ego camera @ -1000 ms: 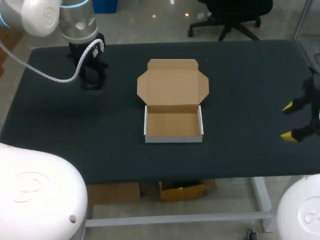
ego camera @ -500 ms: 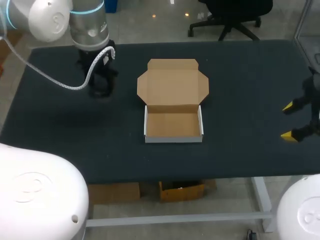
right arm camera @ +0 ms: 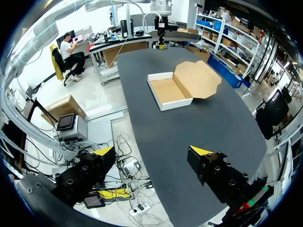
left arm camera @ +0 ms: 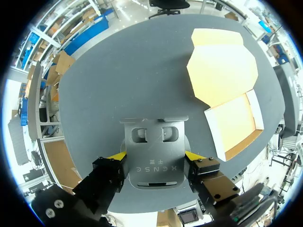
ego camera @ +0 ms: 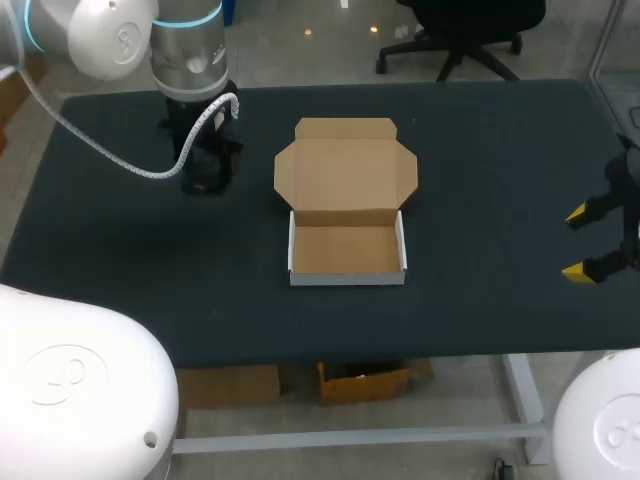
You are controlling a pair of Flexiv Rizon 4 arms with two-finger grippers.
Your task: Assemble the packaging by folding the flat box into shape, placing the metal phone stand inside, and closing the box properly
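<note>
1. Quick update: our left pincer (ego camera: 205, 172) has slid out of the upper left corner of the head view toward the middle. It now sits just left of the open lid (ego camera: 345, 165), clearly nearer than it was a second ago.
2. The brown cardboard box with white outer walls (ego camera: 346, 250) hasn't budged. It's in the centre of the black counter (ego camera: 480, 180), with the tray already folded up and nothing in it. The lid lies flat and open behind the tray.
3. What that means, as far as we can judge: folding is done and we're on the carry leg. Dropping the stand in and closing the lid are both left to do.
4. In the left wrist view, the left pincer's two yellow tips press on the grey metal phone stand (left arm camera: 152, 158) from either side. It's closed only as far as the stand's width, gripping it, and touching nothing else we can see. The box sits ahead of the pincer and off to one side, apart from it.
5. The right pincer (ego camera: 590, 243) is parked at the right edge of the head view, same spot as before. Its fingers are spread wide with nothing between them.
</note>
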